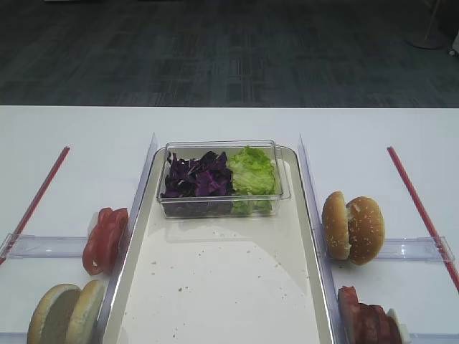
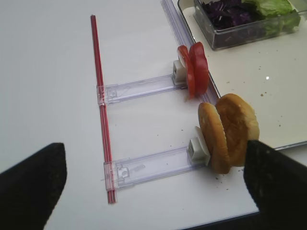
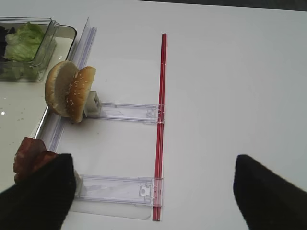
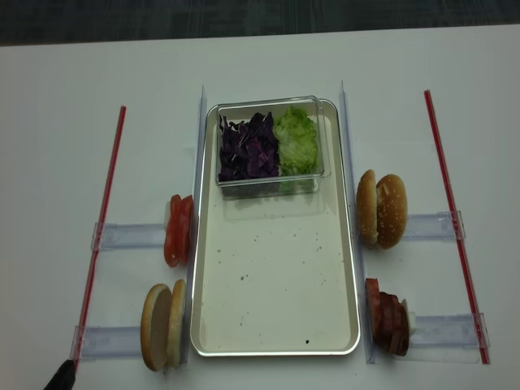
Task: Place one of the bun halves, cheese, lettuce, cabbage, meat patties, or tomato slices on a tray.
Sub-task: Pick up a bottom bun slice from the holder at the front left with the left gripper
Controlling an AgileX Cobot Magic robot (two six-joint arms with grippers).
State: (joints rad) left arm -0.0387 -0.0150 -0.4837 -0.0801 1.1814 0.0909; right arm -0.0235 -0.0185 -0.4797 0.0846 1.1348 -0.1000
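The long off-white tray [image 4: 276, 284] lies mid-table, bare except for a clear tub at its far end that holds purple cabbage [image 4: 248, 146] and green lettuce [image 4: 296, 140]. Left of the tray stand tomato slices [image 4: 177, 230] and two plain bun halves [image 4: 162, 325] on edge. Meat patties [image 4: 388, 317] stand at the near right. Cheese is out of view. My left gripper [image 2: 153, 191] is open over the table, with the bun halves [image 2: 228, 132] just inside its right finger [image 2: 278, 182]. My right gripper [image 3: 153, 191] is open and empty, the meat patties [image 3: 29, 155] beside its left finger.
Sesame-seeded bun halves [image 4: 382, 210] stand on edge right of the tray. Clear plastic rails [image 4: 130, 236] hold the food rows, and a red rod [image 4: 101, 227] runs along each outer side. Clear dividers line both long sides of the tray.
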